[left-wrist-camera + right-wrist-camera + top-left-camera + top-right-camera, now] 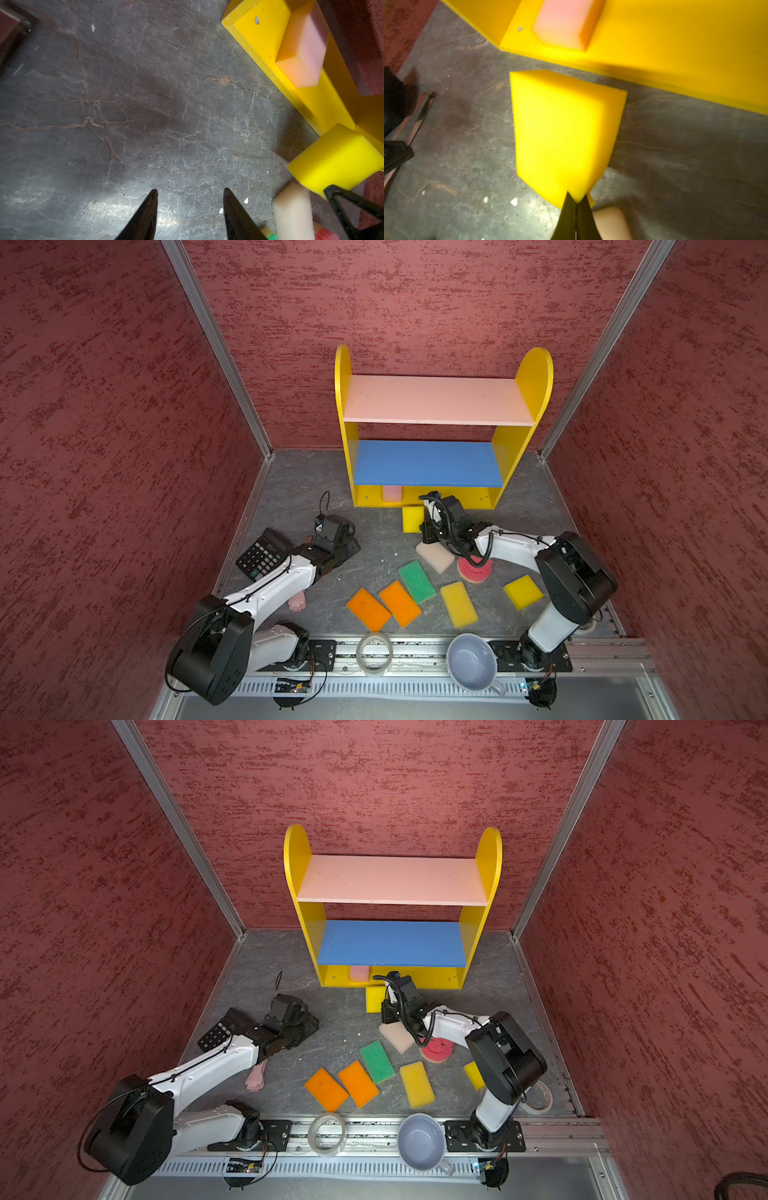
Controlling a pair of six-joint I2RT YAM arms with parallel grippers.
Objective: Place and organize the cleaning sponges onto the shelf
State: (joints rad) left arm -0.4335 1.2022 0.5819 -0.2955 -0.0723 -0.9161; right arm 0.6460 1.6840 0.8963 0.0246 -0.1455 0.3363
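The right gripper (576,204) pinches a yellow sponge (562,133) by one corner, jaws squeezed tight, just in front of the base of the shelf (509,456). A pink sponge (391,493) sits on that base (left half). The left gripper (190,190) hangs over bare bench (374,539), jaws parted, holding nothing. A green sponge (417,580) lies nearer the bench's front edge.
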